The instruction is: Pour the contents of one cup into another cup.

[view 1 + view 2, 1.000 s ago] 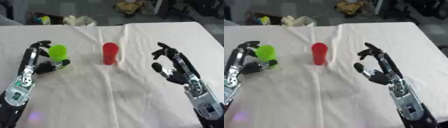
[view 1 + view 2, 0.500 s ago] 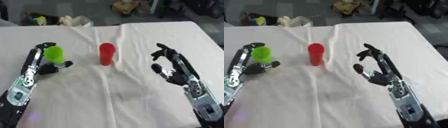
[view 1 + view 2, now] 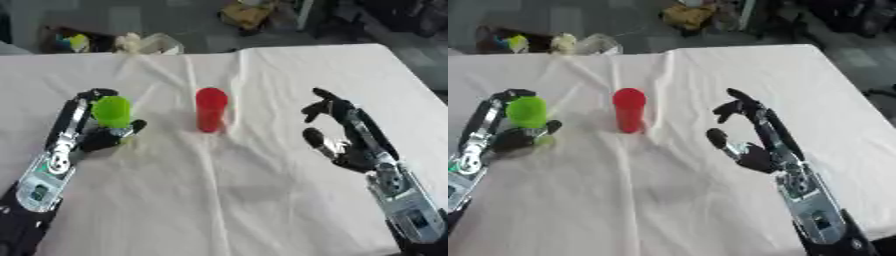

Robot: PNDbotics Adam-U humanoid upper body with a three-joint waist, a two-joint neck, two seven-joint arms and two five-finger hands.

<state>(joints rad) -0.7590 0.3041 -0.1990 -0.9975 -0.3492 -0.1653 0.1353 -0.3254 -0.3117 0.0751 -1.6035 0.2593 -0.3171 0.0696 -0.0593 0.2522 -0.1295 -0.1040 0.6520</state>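
A green cup [image 3: 112,112] stands upright at the left of the white-clothed table, and my left hand [image 3: 87,135] is curled round it, thumb on its right side. A red cup [image 3: 210,109] stands upright near the middle, a short way right of the green one, with nothing touching it. My right hand [image 3: 346,137] hovers open to the right of the red cup, palm turned toward it, fingers spread and holding nothing. I cannot see inside either cup.
The white cloth [image 3: 262,200] covers the table, with a crease running down its middle. Beyond the far edge lie clutter on the floor: a clear bag [image 3: 153,44], a yellow-green thing [image 3: 74,41] and a yellow object [image 3: 245,12].
My left hand has closed in round the green cup. The whole picture has shifted slightly, so the camera moved. The right hand and the red cup keep their places.
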